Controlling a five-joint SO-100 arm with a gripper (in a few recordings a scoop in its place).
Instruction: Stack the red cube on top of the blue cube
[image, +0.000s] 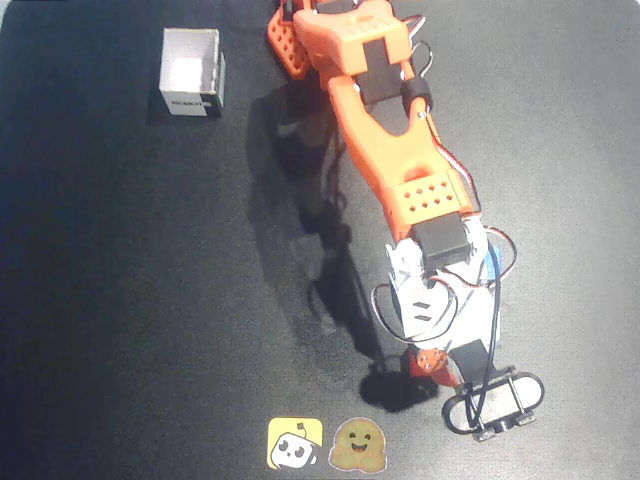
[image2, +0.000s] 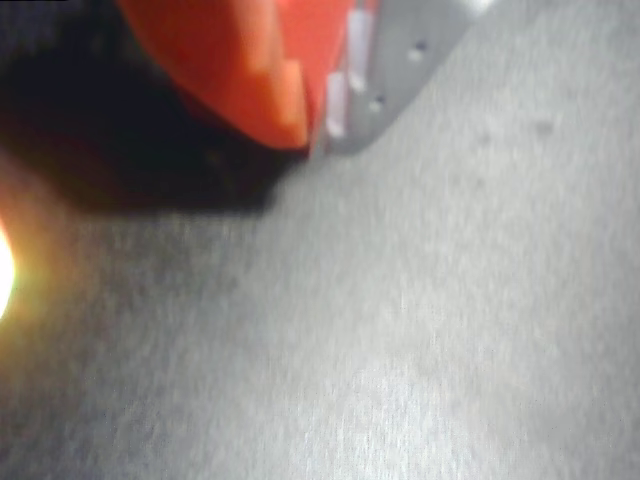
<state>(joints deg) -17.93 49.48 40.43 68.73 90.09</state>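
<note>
Near the mat's front edge, no red cube sits under the gripper (image: 440, 365); claw opening can't tell.

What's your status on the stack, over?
Pincer low over the dark mat, near the stickers; jaws unreadable. Red-orange bit at its tip: part of the gripper, not a cube. White box far off, clear of the arm.

A white box (image: 191, 70) at ten o'clock on the bench (image: 120, 300) carries a dark printed label on its lower face; the lettering is too small to read. Two pictorial stickers, yellow (image: 294, 443) and a brown smiling face (image: 358, 445), sit at six o'clock; neither bears legible text.
</note>
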